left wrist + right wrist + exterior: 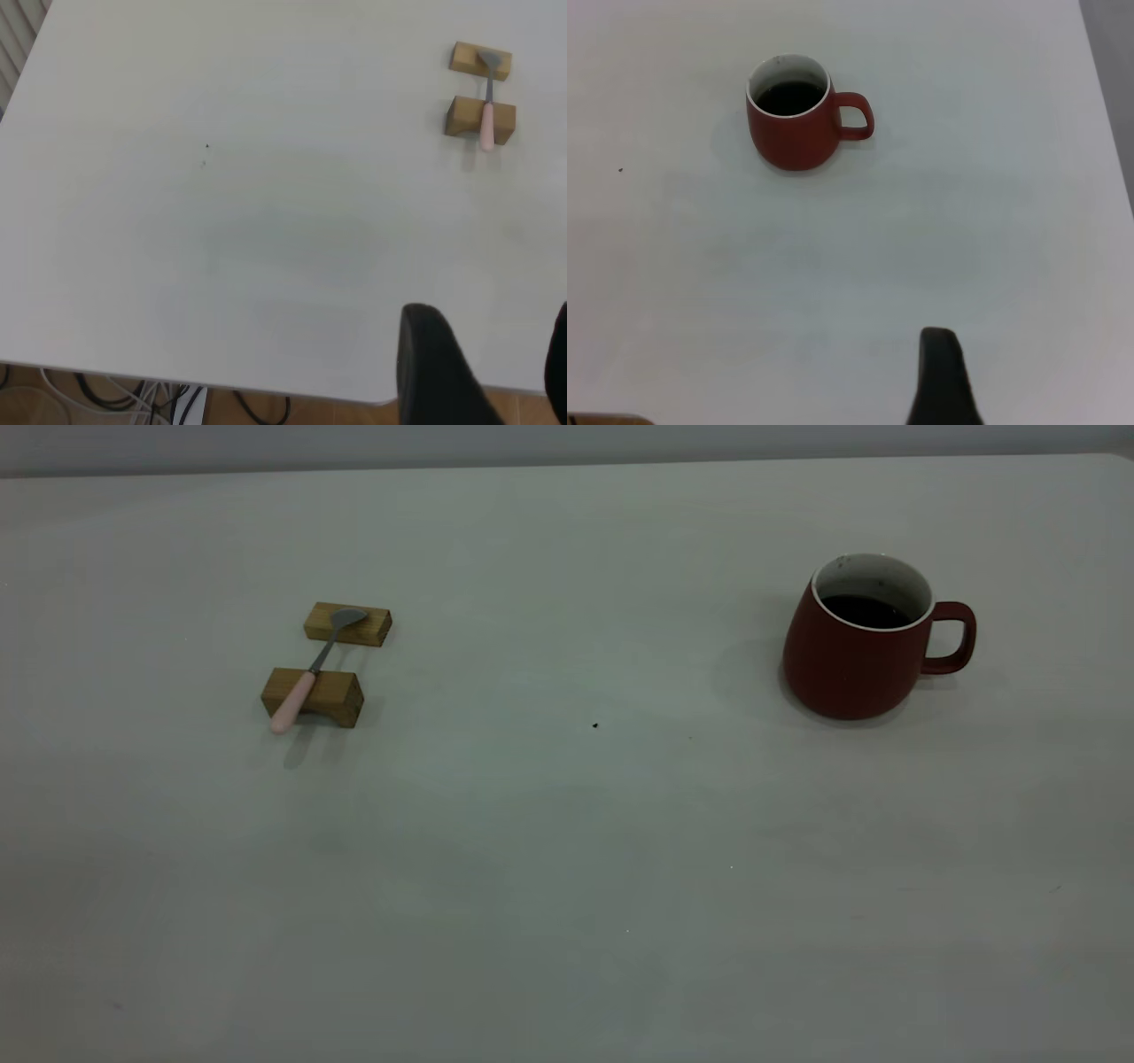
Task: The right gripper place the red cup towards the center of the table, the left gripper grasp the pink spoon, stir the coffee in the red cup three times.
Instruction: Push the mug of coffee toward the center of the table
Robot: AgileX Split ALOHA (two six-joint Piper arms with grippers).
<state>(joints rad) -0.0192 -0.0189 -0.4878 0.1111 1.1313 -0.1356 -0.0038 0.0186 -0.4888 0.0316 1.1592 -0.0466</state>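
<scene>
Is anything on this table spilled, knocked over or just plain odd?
Nothing stands out. The red cup stands upright with its coffee inside, and no spill shows on the table. The pink spoon lies bridged across two small wooden blocks, which looks deliberate. A tiny dark speck marks the tabletop near the middle.

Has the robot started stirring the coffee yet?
Not yet. Nothing looks done: the red cup stands at the table's right side, not the center. The pink spoon lies untouched across two wooden blocks. Both arms wait far off, so everything is left.
</scene>
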